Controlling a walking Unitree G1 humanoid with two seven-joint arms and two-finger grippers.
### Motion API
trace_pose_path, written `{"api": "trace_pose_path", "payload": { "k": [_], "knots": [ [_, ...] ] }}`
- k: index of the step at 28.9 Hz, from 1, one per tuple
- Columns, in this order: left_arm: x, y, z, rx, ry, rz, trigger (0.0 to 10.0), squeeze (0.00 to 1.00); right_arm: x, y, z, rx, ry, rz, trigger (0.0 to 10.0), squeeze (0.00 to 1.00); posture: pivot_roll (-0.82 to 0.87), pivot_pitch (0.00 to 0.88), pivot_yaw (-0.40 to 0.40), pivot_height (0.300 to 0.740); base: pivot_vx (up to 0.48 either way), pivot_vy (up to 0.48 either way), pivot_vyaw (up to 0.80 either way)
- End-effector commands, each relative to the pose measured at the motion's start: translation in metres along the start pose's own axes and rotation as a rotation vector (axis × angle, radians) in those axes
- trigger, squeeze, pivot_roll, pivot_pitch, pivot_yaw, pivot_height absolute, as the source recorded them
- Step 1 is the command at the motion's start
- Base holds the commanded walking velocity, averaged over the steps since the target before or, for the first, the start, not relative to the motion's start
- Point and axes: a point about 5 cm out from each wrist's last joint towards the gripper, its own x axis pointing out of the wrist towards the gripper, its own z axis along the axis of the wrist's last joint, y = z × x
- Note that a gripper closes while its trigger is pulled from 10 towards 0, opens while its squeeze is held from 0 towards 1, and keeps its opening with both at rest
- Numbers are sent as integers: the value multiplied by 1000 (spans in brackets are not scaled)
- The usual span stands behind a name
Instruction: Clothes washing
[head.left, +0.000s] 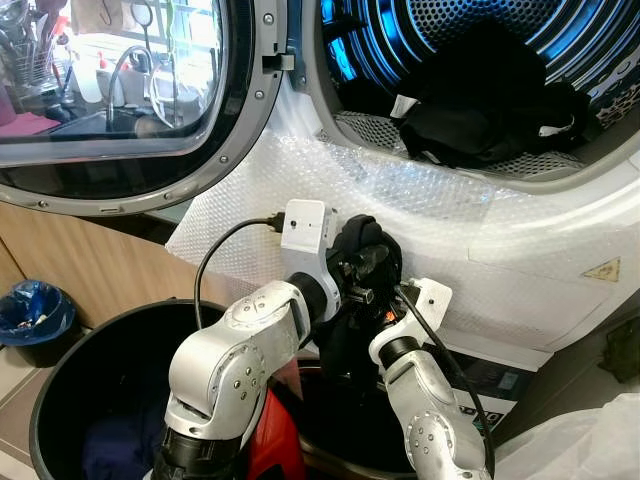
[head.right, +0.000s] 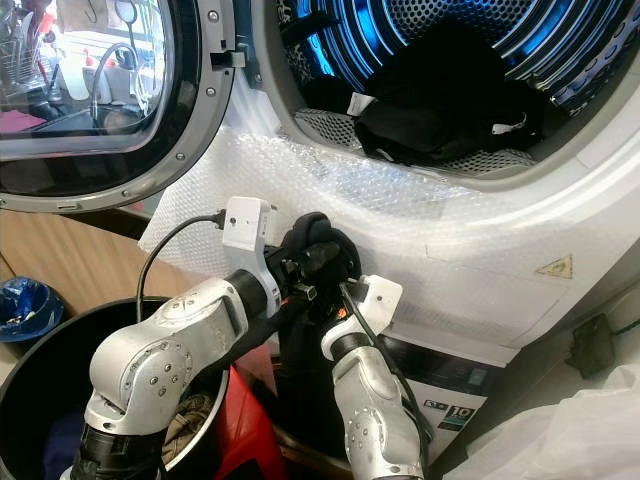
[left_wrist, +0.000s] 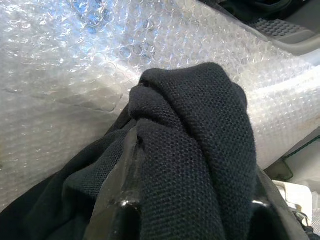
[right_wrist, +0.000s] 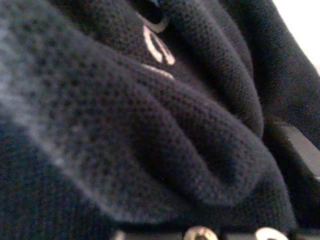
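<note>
Both arms are reaching up in front of the washing machine (head.left: 520, 260), and between them they are holding a dark knitted garment (head.left: 365, 250) bunched into a thick wad just below the open drum. The left gripper (head.left: 352, 268) is pinching the top fold, its two black fingers (left_wrist: 125, 190) pressing in on either side of the cloth. The right gripper (head.left: 385, 300) is buried in the same bundle from the near right; I cannot tell how its fingers are standing, since cloth is covering them. The rest of the garment is hanging down toward the black tub (head.left: 60, 400) on the floor. More dark clothes (head.left: 490, 110) are already lying just inside the opening of the drum (head.left: 440, 30), and the round door (head.left: 130, 100) is swinging wide to the left.

The fabric looks soft and limp, light, not slippery, and it will probably sag and trail wherever it is not gathered. Bubble wrap (head.left: 400, 190) is covering the rim, so a loose tail could drag there. Taking hold at the bunched middle seems wisest.
</note>
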Motion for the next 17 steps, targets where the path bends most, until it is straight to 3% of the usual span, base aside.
{"api": "trace_pose_path", "payload": {
  "k": [1, 17],
  "knots": [
    [-1, -11, 10, 0, -31, -49, 0, 0, -5, 10, -15, 91, 5, 10, 0, 0, 31, 51, -27, 740, 0, 0, 0],
    [-1, -7, 10, 20, -31, -43, 0, 0, -14, 5, -11, 132, -36, 58, 0, 0, 21, 55, -24, 740, 0, 0, 0]
  ]
}}
